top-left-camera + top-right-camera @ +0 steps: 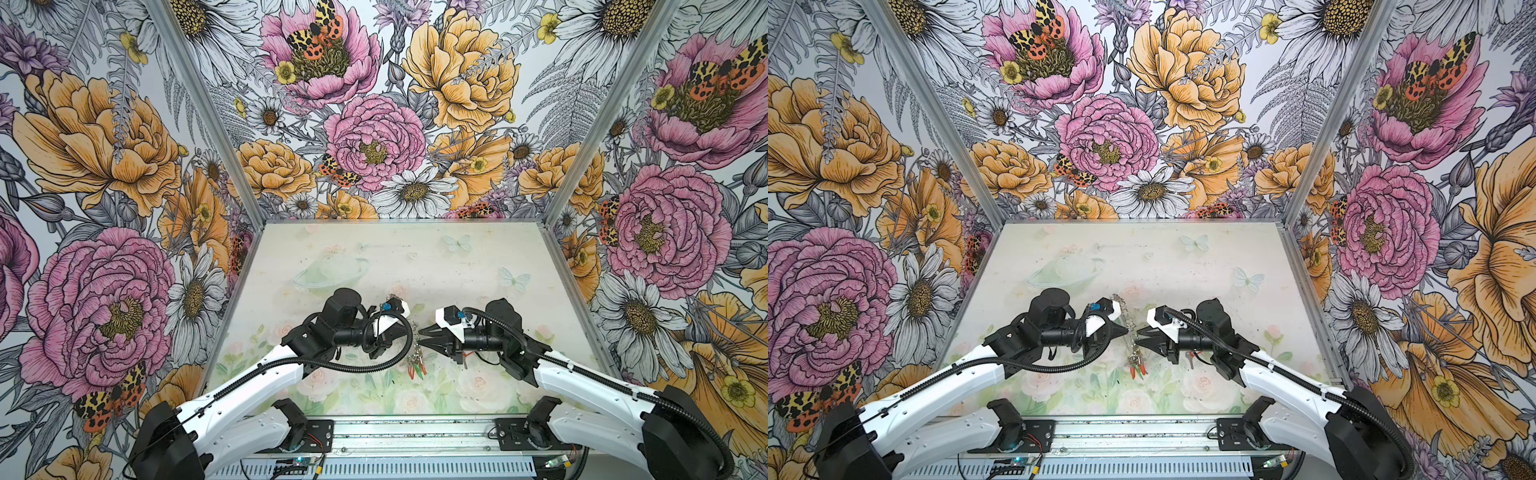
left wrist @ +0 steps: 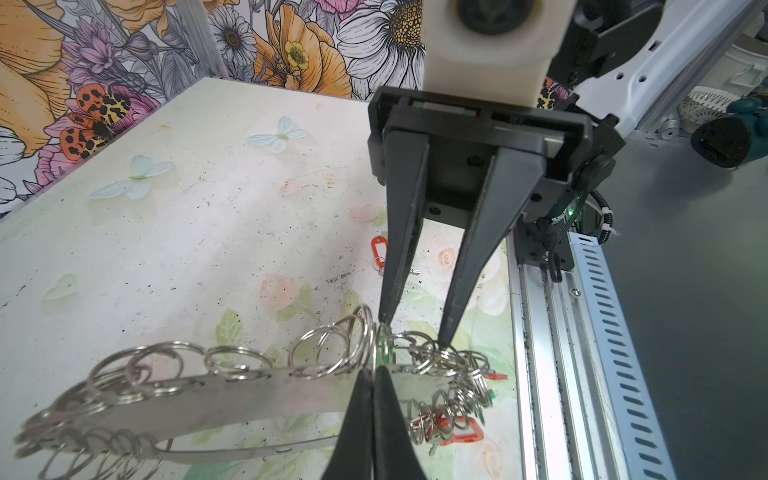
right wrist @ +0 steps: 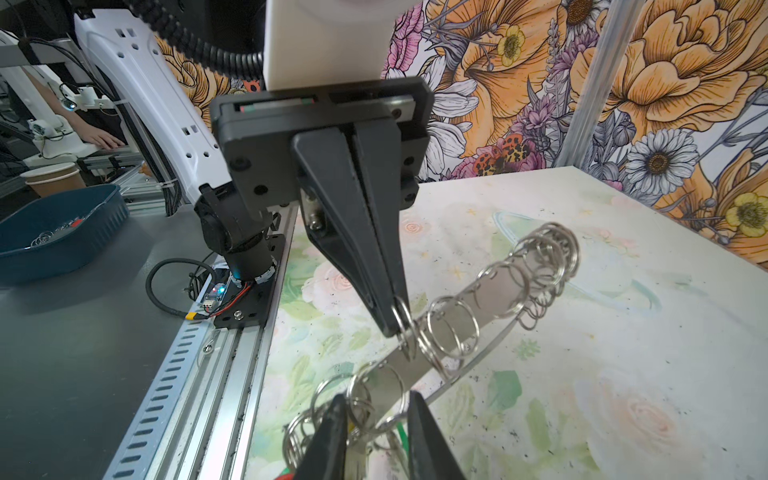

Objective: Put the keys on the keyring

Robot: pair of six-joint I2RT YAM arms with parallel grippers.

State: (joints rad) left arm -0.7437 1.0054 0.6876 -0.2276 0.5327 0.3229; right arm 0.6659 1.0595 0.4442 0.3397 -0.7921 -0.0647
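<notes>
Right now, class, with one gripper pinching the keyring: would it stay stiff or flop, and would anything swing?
The keyring probably stays stiff: pinched by the left gripper, it juts out without sagging. Its wire rings likely swing and rattle when moved, since they hang loose along its edge.

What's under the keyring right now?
Below the keyring, red and green tags hang from rings at one end; elsewhere bare table shows. The left tool, shut on a ring, hides what lies beneath its grip.
</notes>
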